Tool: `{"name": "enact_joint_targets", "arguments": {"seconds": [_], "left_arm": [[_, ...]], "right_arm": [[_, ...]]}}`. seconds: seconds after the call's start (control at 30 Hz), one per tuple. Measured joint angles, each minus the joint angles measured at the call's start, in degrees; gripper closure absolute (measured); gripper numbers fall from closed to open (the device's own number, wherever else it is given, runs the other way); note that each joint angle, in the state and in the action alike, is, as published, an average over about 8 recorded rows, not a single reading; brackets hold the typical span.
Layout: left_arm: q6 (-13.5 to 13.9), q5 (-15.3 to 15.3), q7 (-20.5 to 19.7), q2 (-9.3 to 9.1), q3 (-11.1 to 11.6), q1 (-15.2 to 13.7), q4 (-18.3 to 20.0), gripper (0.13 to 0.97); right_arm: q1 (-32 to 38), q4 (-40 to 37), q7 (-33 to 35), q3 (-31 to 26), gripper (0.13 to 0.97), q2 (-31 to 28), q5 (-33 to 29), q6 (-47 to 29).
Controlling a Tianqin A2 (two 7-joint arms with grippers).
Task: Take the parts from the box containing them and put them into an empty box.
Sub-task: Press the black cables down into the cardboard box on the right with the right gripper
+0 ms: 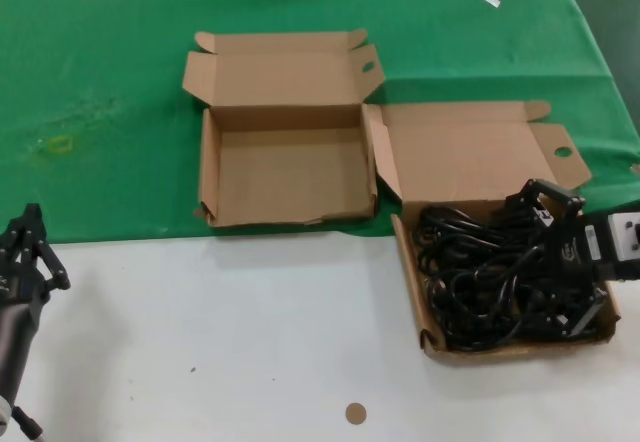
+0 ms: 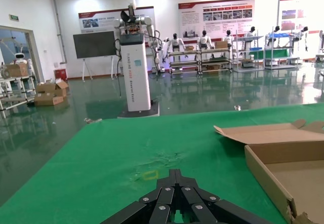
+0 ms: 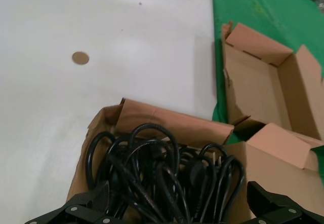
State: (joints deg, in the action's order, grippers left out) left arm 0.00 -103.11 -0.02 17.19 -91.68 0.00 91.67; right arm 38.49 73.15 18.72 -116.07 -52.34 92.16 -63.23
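The right pincer is held spread wide over the power cords, apparently so that a bundle can be straddled; nothing is pinched yet. The cords are heaped in the splayed cardboard box at about four o'clock on the desk. The empty box lies at twelve o'clock, lid open to receive them. The left pincer, pressed together, is parked at eight o'clock. No writing on the boxes can be read.

We see bare white table open before both boxes; the empty box gapes clear, its lid folded back nearly flat beyond the far side.
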Motion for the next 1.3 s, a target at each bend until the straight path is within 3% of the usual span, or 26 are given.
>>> {"name": "enact_joint_targets", "arguments": {"seconds": [0.33, 0.63, 0.93, 1.2, 1.3], "left_arm": [[0.0, 0.0, 0.0, 0.00, 0.0, 0.0, 0.0, 0.953], [0.0, 0.0, 0.0, 0.00, 0.0, 0.0, 0.0, 0.953], [0.0, 0.0, 0.0, 0.00, 0.0, 0.0, 0.0, 0.953], [0.0, 0.0, 0.0, 0.00, 0.0, 0.0, 0.0, 0.953], [0.0, 0.0, 0.0, 0.00, 0.0, 0.0, 0.0, 0.953]], "right_arm": [[2.7, -4.7, 2.9, -0.4, 0.146, 2.0, -2.6, -2.1], [4.0, -7.3, 3.4, -0.7, 0.232, 2.8, -4.5, -3.2], [4.0, -7.1, 2.7, -0.6, 0.390, 2.4, -5.4, -4.2], [3.6, -6.4, 2.1, -0.2, 0.612, 2.1, -5.9, -4.3], [3.4, -6.2, 2.0, -0.1, 0.612, 2.0, -6.1, -4.2]]}}
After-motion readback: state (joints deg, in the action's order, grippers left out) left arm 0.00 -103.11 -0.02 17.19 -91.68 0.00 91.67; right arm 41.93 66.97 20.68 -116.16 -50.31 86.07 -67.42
